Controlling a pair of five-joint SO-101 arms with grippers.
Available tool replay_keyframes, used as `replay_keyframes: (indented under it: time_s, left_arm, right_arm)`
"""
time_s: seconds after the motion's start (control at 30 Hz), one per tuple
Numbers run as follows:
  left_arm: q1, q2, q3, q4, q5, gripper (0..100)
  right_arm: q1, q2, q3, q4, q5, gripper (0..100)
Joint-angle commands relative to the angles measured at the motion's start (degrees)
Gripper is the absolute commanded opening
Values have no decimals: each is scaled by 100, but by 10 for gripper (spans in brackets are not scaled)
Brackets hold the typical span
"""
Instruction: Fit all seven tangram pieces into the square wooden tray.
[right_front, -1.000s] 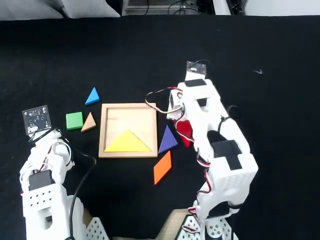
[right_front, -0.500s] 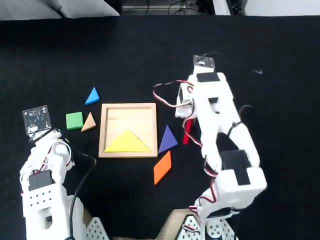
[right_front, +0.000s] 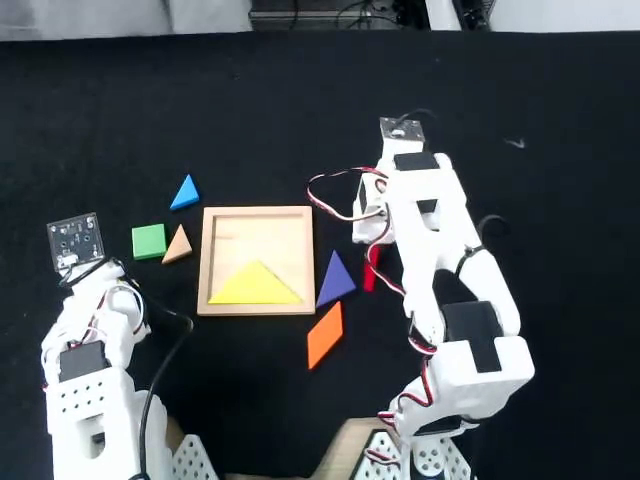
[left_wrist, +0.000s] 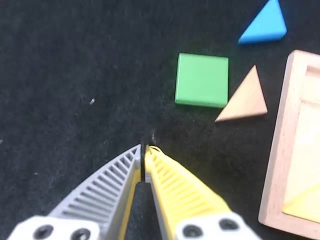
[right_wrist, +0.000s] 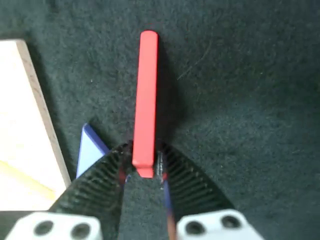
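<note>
Right tool (right_wrist: 145, 167) clamps the red piece (right_wrist: 148, 90) on edge, long axis straight ahead of it; tray (right_wrist: 40, 105) sits off to its side, beyond the purple triangle (right_wrist: 91, 149).

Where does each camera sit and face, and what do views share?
High view: fixed overhead, looking down at the black table and square wooden tray; left arm, right arm show.
Left wrist view: on the left arm, facing down; shut left gripper, green square block.
Right wrist view: on the right arm, facing down; right gripper clamps flat red piece.
All three show the tray.
</note>
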Motion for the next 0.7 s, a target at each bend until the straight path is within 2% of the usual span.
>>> replay_keyframes:
  time_s: [0.0, 0.3, 0.53, 0.67]
  left_arm:
    - [57, -88, -48, -132, 0, 30]
    - [57, -88, -48, -132, 0, 30]
    - [22, -88, -40, -97, 0, 30]
    - [13, -88, -22, -88, 0, 30]
  right_arm:
    - [44, -286, -242, 18, 141, 11]
    - [-44, -470, -479, 79, 167, 11]
    - [-932, -1508, -1719, 949, 527, 11]
    - [-1503, -1446, -2299, 1222, 519, 11]
